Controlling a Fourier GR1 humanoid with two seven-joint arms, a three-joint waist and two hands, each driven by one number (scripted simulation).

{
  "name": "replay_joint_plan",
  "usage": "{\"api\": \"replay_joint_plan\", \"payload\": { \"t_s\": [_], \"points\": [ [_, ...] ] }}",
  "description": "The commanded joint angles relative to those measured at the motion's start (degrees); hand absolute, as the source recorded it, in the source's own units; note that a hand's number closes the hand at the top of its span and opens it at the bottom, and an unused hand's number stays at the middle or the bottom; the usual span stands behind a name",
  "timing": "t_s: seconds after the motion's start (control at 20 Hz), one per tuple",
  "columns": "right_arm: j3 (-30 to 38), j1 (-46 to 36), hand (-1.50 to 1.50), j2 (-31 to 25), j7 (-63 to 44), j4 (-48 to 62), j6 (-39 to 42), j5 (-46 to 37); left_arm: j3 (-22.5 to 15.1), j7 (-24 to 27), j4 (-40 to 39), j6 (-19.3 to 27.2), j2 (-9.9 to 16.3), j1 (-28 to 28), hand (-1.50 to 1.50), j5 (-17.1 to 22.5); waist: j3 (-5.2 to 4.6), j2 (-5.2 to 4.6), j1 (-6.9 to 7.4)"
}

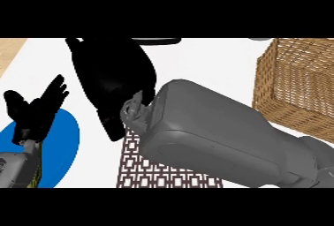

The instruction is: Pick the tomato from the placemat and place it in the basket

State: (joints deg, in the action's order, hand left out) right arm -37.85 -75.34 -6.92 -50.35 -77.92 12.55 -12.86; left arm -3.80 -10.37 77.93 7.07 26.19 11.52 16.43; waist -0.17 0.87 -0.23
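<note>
No tomato shows anywhere in the head view. The brown-and-white patterned placemat (140, 170) lies at the lower middle, mostly covered by my grey right forearm (222, 137). My right hand (114, 75) is a black mass above the placemat's far end, seen from its back, and it hides whatever is beneath it. The wicker basket (294, 84) stands at the right edge, apart from the hand. My left hand (36, 110) rests open at the left, fingers up.
A blue plate (62, 145) lies under my left hand at the lower left. A dark object (157, 40) sits at the top edge beyond my right hand. A strip of wooden surface (9, 48) shows at the top left corner.
</note>
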Motion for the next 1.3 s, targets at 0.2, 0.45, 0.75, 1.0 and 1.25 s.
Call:
{"api": "replay_joint_plan", "payload": {
  "t_s": [0.2,0.45,0.75,1.0,1.25],
  "points": [
    [7.83,-4.16,-1.50,-1.35,-12.54,0.51,19.22,16.43,1.53,3.41,-2.39,-1.04,-0.97,-1.33,0.00,0.04,0.09,-0.52,-0.27],
    [12.42,-1.10,-1.50,-6.47,-14.10,-5.82,21.44,24.05,0.71,-0.92,-0.29,0.21,-1.12,1.51,0.00,-1.41,0.20,-0.44,-0.91],
    [13.35,9.66,-1.50,-11.41,-13.30,-20.00,16.28,25.12,3.23,1.82,-1.44,-2.59,-0.75,-0.99,0.00,-0.33,0.20,-0.41,-0.99],
    [13.01,17.67,-1.50,-9.39,-7.34,-21.90,14.43,17.75,2.31,1.08,0.15,-2.30,-2.68,-0.71,0.00,-2.26,0.16,-0.76,0.12],
    [9.27,29.77,-1.50,-9.49,-1.12,-28.93,12.74,9.34,1.38,-3.31,4.16,0.14,-3.64,-0.96,0.00,-4.21,0.19,-0.74,0.26]
  ]
}}
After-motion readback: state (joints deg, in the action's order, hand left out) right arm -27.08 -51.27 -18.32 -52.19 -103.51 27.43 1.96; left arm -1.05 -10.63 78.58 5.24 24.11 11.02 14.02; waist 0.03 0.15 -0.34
